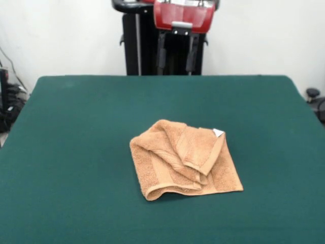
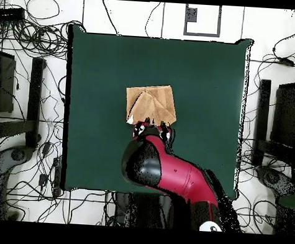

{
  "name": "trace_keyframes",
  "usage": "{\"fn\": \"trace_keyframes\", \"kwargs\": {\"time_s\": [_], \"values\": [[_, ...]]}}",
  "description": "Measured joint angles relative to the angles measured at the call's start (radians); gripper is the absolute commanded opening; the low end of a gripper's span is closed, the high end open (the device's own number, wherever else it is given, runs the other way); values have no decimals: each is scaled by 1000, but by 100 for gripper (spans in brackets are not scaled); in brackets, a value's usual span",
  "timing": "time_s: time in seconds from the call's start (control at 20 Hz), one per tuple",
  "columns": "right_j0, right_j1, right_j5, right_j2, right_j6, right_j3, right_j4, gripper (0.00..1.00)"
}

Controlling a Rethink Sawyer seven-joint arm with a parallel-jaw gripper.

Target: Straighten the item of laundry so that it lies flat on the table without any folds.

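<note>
The item of laundry [image 1: 183, 160] is an orange-tan terry towel lying near the middle of the dark green table [image 1: 76, 132]. It is bunched, with a corner folded over its top and a small white tag [image 1: 218, 132] showing at its far right corner. My gripper [image 1: 176, 70] hangs high above the middle of the table, open, with nothing between its two black fingers. Seen from overhead, the towel [image 2: 151, 103] is a folded square and the gripper [image 2: 153, 128] hovers at its edge on the robot's side, the red arm covering the table behind it.
Green table [image 2: 202, 74] surface surrounds the towel on all sides. Cables [image 2: 37, 27] and dark stands [image 2: 262, 121] sit on the floor around the table. A black object [image 1: 312, 93] lies just off the table's far right corner.
</note>
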Motion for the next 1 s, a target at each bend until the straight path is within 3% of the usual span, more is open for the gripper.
{"fn": "trace_keyframes", "kwargs": {"time_s": [1.0], "values": [[5,36,-6,-12,0,-3,0,100]]}}
